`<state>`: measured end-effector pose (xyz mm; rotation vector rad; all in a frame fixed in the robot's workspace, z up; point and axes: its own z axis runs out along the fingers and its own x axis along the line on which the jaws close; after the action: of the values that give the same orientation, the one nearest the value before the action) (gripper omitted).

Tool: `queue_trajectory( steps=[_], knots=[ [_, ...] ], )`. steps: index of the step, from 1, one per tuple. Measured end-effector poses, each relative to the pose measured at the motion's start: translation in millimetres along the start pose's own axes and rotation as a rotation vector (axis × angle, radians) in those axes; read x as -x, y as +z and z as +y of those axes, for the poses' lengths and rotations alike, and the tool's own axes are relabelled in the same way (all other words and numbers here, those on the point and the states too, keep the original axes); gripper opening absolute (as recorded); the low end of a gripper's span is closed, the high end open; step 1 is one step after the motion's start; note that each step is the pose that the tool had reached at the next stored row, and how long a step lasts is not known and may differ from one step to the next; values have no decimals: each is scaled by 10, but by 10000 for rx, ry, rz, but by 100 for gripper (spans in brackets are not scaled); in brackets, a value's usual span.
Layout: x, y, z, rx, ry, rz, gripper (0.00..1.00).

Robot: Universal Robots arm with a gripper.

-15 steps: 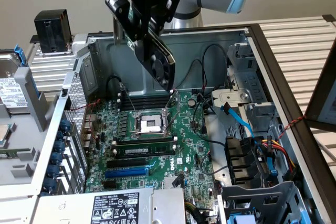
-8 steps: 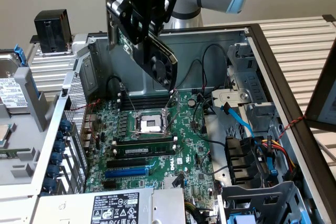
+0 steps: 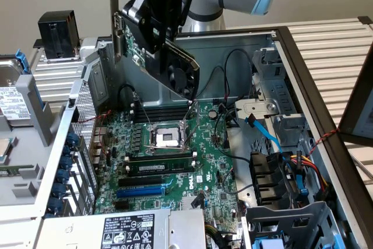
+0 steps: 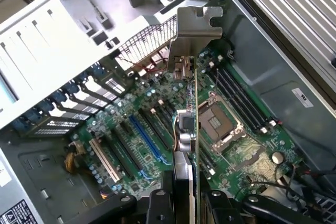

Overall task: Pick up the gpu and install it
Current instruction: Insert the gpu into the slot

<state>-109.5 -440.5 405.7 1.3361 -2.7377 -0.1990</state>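
Looking first at the exterior view, we find the hand (image 3: 154,24) clenched on the graphics card (image 3: 180,68), which hangs in the air above the open computer case (image 3: 245,51), touching nothing below it. Taking the processor socket (image 3: 166,138) as the centre of a dial, the card sits at about twelve o'clock. It is tilted, with its metal bracket (image 3: 113,10) up towards eleven and its fan end dipping towards the motherboard (image 3: 204,161). We judge that the hand grips it from above so the edge facing the board stays free to meet a slot. The blue slot (image 3: 140,192) lies at about seven o'clock from the socket, well apart from the card, so nothing is seated yet.

Turning to the wrist view, we see the card (image 4: 184,129) edge-on, running away from the hand (image 4: 186,203), whose fingers (image 4: 157,205) press it from both sides. The bracket (image 4: 197,30) is at the far end, nearest the case's rear wall (image 4: 142,38), where we think it must line up. Beneath, the card hovers between the blue slot (image 4: 147,140) and the socket (image 4: 220,121).
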Motion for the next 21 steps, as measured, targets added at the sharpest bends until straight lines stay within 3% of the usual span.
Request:
queue_trajectory(
  steps=[3,8,10,21],
  knots=[
    [0,9,-1,-133,-520,-5,28],
    [0,22,-3,-419,-1258,-56,28],
    [1,29,-4,-508,-1581,-58,28],
    [2,85,-13,-746,-3573,135,28]
  ],
)
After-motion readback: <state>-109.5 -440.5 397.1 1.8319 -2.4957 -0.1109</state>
